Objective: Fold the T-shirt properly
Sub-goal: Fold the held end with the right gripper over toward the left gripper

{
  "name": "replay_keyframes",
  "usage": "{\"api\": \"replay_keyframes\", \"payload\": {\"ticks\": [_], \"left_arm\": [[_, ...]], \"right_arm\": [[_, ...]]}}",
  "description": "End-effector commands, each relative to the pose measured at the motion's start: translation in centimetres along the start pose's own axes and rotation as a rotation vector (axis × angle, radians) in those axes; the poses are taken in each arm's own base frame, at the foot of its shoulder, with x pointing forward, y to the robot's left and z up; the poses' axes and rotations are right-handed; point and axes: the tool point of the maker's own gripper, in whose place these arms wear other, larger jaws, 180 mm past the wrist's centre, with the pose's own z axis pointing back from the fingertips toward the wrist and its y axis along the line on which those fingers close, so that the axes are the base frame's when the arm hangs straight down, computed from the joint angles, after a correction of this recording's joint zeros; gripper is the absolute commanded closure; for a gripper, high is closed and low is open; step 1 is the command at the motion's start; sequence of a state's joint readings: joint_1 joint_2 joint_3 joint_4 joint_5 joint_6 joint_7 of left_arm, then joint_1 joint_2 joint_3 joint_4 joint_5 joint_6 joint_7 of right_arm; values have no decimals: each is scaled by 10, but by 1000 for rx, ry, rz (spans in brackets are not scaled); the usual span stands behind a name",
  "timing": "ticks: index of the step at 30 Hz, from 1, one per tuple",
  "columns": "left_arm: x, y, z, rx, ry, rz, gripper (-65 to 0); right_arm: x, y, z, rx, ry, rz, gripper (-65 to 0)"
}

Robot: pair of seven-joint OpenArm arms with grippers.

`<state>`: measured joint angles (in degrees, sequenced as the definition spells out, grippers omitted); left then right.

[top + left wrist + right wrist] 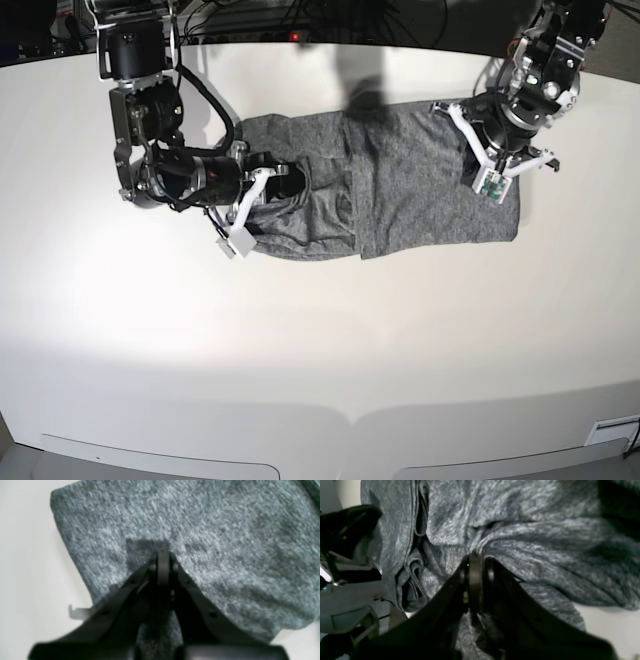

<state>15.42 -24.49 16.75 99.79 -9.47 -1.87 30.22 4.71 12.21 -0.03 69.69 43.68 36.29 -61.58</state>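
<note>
On the left of the base view, the right pincer [285, 183] lies low over the table [300, 350] and points to the shirt [400, 190]. In its wrist view the fingers [475, 575] are pressed together, and a bunched fold of the grey cloth is pinched at their tips. Around this pincer the cloth is wrinkled, with deep folds to its left side.

More to the right, the shirt lies flat on the table, with one layer folded over the middle.

At the far right the left pincer [497, 160] stands over the shirt's right part, near the edge. Its fingers [163, 567] are shut together with the tips above the flat cloth; I cannot tell if any cloth is caught between.
</note>
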Motion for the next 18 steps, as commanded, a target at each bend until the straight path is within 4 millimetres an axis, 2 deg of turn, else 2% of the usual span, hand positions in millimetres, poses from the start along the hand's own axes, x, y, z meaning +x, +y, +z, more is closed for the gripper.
{"api": "replay_keyframes", "payload": {"ticks": [1,6,8,12,14,18], "left_arm": [[23,3,5,5,-74,-11,0],[63,-8,25,-17,-168,-29,0],[71,-10,29,-20,-187,-32,0],[63,-3,26,17,-166,-69,0],[57,11,23,86,-148,-74,0],[34,39,17,171,-87,-88,0]], "right_arm": [[-12,-22,11,-89,77,15,0],[11,-41,40,-141,-6,-1,0],[18,-43,52,-154,-29,18,0],[27,-43,68,-177,-46,47,0],[32,-39,71,-176,-63,65,0],[41,-16,72,-99,-89,85,0]]}}
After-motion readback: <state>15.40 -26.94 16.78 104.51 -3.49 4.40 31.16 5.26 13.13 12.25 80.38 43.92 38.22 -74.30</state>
